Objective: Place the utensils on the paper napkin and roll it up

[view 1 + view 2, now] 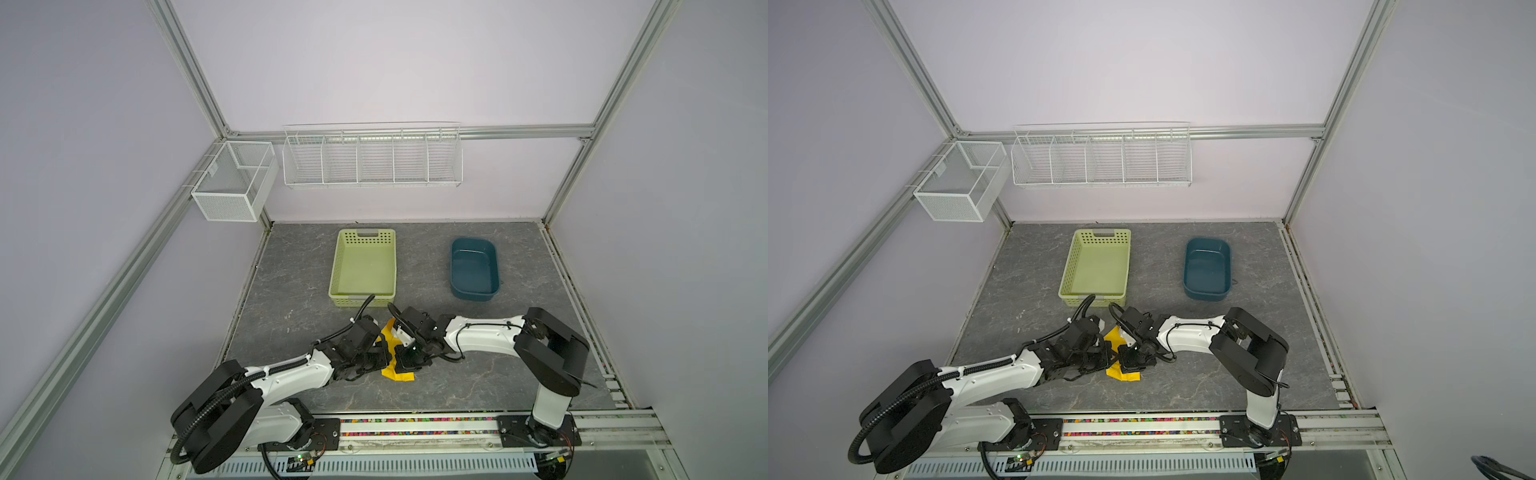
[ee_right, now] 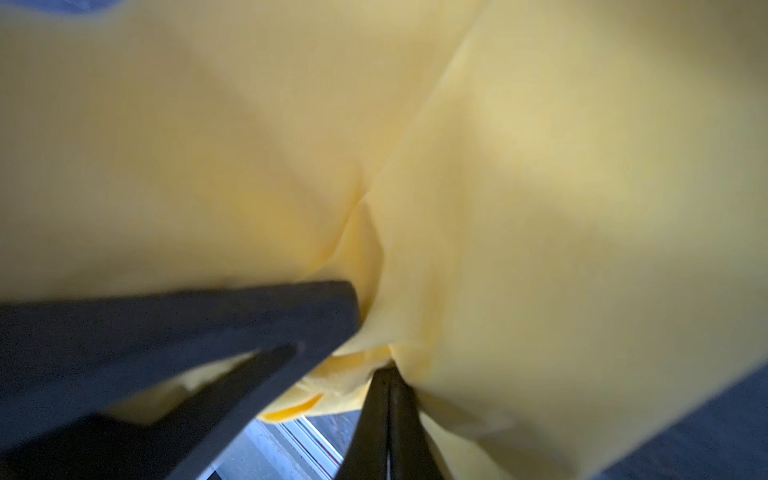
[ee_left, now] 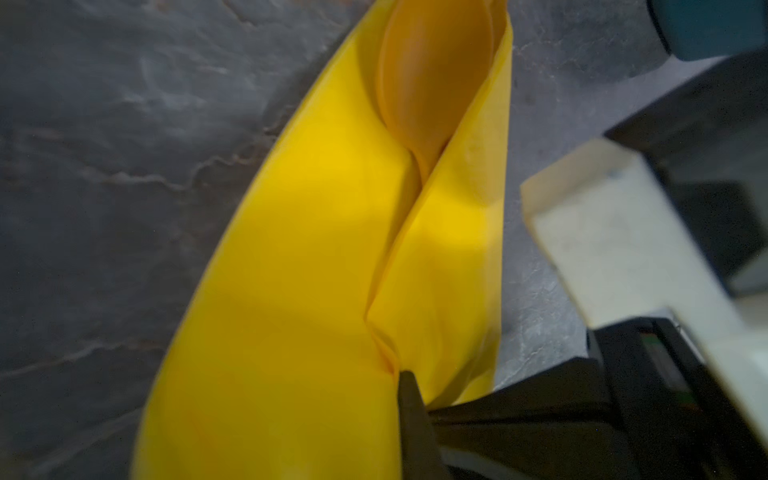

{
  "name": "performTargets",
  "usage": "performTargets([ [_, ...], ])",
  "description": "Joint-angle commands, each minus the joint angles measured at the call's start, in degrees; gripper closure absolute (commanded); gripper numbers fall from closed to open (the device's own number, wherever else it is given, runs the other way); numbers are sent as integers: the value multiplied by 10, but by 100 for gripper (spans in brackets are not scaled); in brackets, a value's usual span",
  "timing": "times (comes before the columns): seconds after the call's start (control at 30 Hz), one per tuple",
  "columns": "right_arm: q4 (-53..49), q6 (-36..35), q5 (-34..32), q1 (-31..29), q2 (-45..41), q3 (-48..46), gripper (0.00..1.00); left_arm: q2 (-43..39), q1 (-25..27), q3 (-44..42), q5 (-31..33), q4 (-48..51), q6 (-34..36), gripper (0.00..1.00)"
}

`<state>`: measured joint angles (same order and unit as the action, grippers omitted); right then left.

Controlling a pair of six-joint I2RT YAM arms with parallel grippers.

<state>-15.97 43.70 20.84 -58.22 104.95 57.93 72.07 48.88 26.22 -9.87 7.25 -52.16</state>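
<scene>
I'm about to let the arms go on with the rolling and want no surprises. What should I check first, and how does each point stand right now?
1. Left gripper shut on the thin bright yellow paper napkin: ok.
2. Right gripper shut on the napkin: ok.
3. Orange round-bowled spoon inside the fold: ok.
4. Fork and knife inside: cannot tell, hidden.
5. Napkin rolled tight: not ok, loose fold, spoon bowl showing.

In both top views paper napkin (image 1: 399,375) lay mostly hidden under left gripper (image 1: 385,360) and right gripper (image 1: 399,365). Inside napkin's fold, spoon (image 3: 432,75) bowl ran off frame edge; handle buried. Right wrist view blurred, napkin's creases soft. Other utensils not made out.
</scene>
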Motion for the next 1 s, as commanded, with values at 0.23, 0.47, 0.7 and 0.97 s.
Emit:
performTargets([
  [0.23,114,32,12,15,-79,-86,93,35,16,52,65,98,23,95],
  [0.47,293,112,103,38,-81,-180,92,38,16,57,74,110,25,95],
  [0.7,393,154,136,44,-64,-216,92,35,18,57,82,114,24,95],
  [0.97,466,184,153,48,-18,-241,92,33,21,64,90,126,26,95],
])
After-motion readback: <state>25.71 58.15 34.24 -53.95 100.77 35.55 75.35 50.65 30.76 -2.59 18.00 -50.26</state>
